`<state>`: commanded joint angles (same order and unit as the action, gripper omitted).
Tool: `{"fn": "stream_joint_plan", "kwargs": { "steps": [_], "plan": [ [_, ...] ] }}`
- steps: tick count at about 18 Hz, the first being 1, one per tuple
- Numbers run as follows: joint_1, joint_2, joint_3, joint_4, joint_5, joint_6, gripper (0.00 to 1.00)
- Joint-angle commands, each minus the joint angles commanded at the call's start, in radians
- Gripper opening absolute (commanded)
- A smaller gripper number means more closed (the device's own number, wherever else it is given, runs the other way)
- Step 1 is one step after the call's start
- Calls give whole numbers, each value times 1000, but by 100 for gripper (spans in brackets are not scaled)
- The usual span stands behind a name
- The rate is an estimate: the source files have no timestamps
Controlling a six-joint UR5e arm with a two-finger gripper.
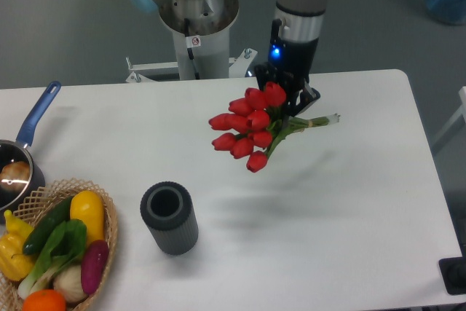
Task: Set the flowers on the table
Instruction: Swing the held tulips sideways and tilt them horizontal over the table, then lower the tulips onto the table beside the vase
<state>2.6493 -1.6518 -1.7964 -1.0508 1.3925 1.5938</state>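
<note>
We start at the claw (291, 107): its fingers are closed on the green stems of the flowers (251, 125), just behind the red buds. The bunch lies nearly horizontal in the grip, buds pointing to the front-left of the picture, stem ends sticking out to the right. A soft shadow on the table (349, 202) sits below and apart from the bunch, so we judge the flowers are in the air, not touching the surface yet.

So the step in hand is, we think, the carry / lowering phase. Next move needs: bring the arm down w/o tilting the bunch much, until stems and buds rest on the white top, then open the fingers and go up straight, so the twine or leaves do not catch.

Below the bunch the table is bare and smooth, so there is enough room for it. The dark ribbed vase (170, 218) stands upright, well apart to the front-left. Further left is the wicker basket (109, 245) w/ vegetables, and a pot (22, 169) w/ a blue handle at the left edge. Behind the table we see the robot base (196, 23) and grey floor.
</note>
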Motion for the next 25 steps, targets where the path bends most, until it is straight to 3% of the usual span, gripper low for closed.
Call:
{"fn": "stream_joint_plan", "kwargs": {
  "steps": [4,16,25],
  "plan": [
    [-74,-77,20,5,124,0,30],
    [-101,-221,39,12,169,44,30],
    [-98,-263,34,46,289,54,30]
  ]
}}
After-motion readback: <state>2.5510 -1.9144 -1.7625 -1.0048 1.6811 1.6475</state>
